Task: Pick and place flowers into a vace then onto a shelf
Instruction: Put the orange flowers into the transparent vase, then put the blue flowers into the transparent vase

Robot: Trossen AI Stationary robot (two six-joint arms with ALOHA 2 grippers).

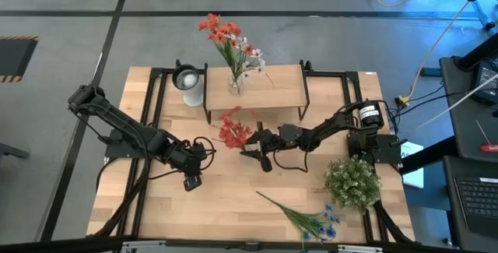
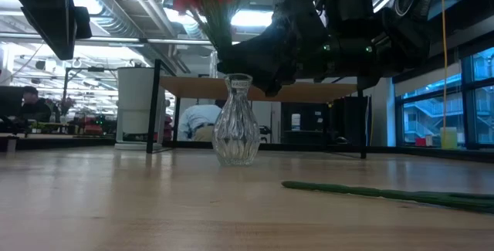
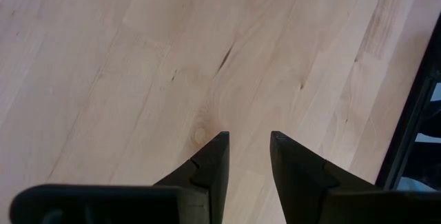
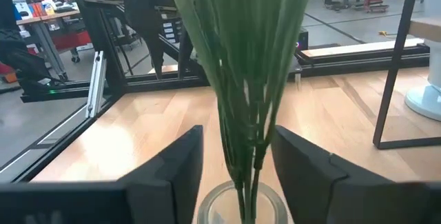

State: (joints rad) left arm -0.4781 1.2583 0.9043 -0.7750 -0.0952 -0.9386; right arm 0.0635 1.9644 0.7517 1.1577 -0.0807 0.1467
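Observation:
A clear glass vase (image 2: pixel 237 120) stands on its base on the table in front of the shelf (image 1: pixel 276 89), with green stems (image 4: pixel 241 79) in it and red blossoms (image 1: pixel 232 131) on top. My right gripper (image 4: pixel 238 176) is open; its fingers stand on either side of the stems just above the vase's mouth (image 4: pixel 241 207). On the shelf stands another vase with red and white flowers (image 1: pixel 233 58). A blue flower stem (image 1: pixel 307 218) lies flat near the table's near edge. My left gripper (image 1: pixel 191 177) hangs open over bare wood left of the middle.
A white cylinder (image 1: pixel 189 86) stands at the shelf's left end. A bushy green-and-white plant (image 1: pixel 354 181) sits at the table's right side, close to my right arm. The black frame rails (image 1: pixel 156 105) run along both sides of the table. People show in the room behind.

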